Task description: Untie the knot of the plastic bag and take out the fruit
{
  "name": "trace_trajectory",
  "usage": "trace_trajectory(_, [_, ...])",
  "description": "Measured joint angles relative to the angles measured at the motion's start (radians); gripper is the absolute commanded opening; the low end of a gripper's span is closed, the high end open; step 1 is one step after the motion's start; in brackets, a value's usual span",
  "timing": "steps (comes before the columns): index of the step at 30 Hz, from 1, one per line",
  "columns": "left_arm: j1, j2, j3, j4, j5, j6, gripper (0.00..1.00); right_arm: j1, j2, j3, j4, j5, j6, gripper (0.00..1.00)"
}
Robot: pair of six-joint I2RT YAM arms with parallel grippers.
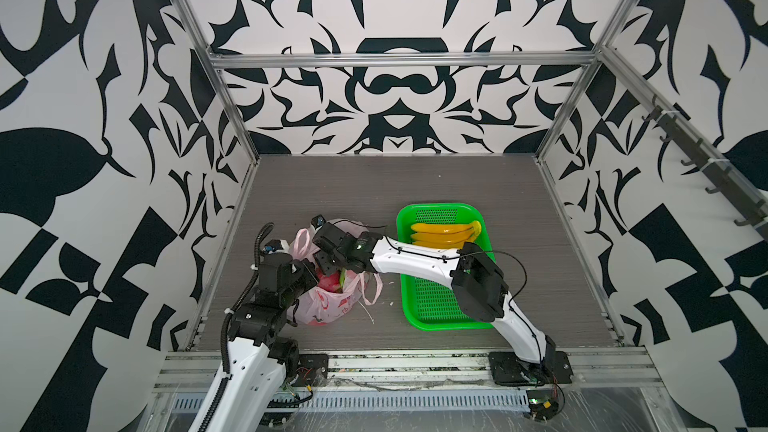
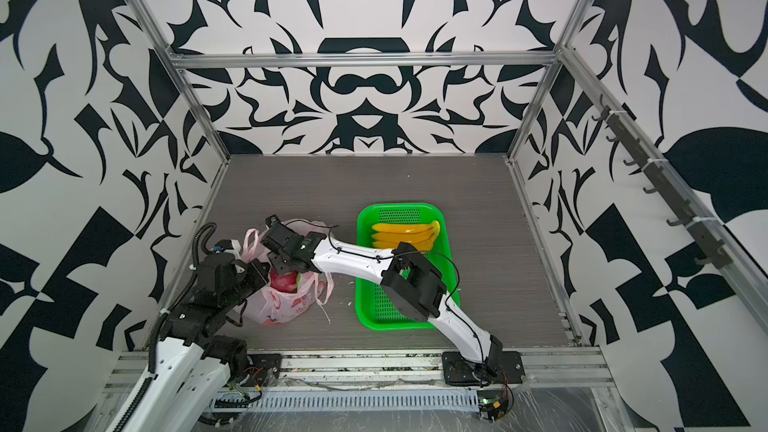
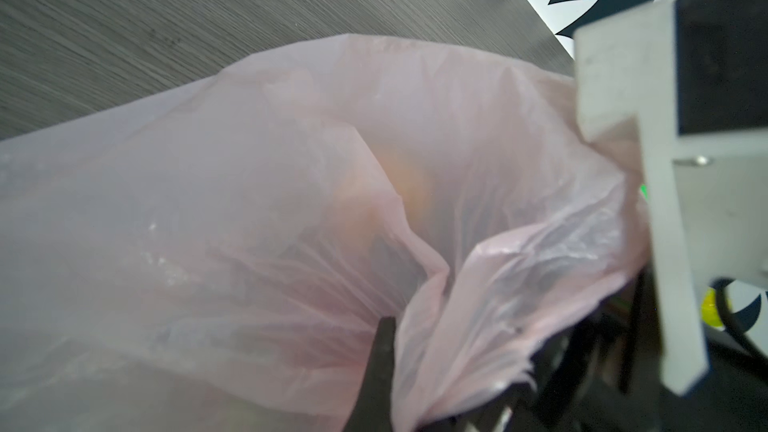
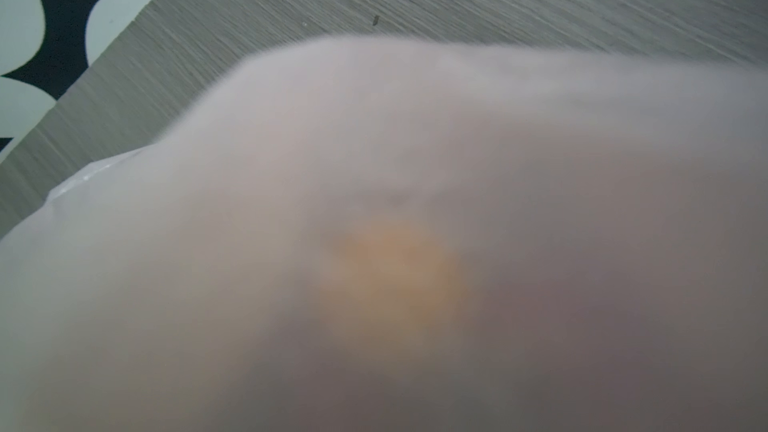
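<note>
Here's the plastic bag [image 1: 328, 305], sitting on the grey surface [image 1: 374, 184] lower left of centre in both top views, mouth gaping upward. Its two pale handle loops lie apart: one loop [image 1: 301, 243] stands at the bag's upper left, the other loop [image 1: 372, 288] droops off its right side onto the surface.

The left pincer [image 1: 311, 275] comes in from the lower left and sits at the bag's left rim. It's pressed together, and the left wrist view shows pink film bunched right at its dark finger [image 3: 380, 367], so it's pinching the bag's edge.

The right arm reaches across from the lower right, passing over the green basket [image 1: 436, 305], and its right pincer [image 1: 326, 268] is dipped into the bag's mouth. The right wrist view is smothered in blurred film, so I cannot tell whether that pincer is spread or closed.

Fruit check! A magenta dragon fruit [image 1: 330, 282] shows in the open mouth, just below the right pincer. An orange blur [image 4: 399, 272] glows through the film in the right wrist view, probably the citrus. And the bananas [image 1: 444, 234] lie in the upper end of the basket, right of the bag and well apart from it.
</note>
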Motion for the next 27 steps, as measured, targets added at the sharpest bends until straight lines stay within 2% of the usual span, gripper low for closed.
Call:
trace_trajectory(12, [0.0, -0.041, -0.024, 0.006, 0.024, -0.002, 0.0, 0.0, 0.016, 0.031, -0.037, 0.082, 0.048, 0.61])
trace_trajectory(27, [0.0, -0.059, -0.031, 0.013, 0.045, -0.012, 0.0, -0.005, 0.059, 0.074, -0.043, 0.085, 0.076, 0.66])
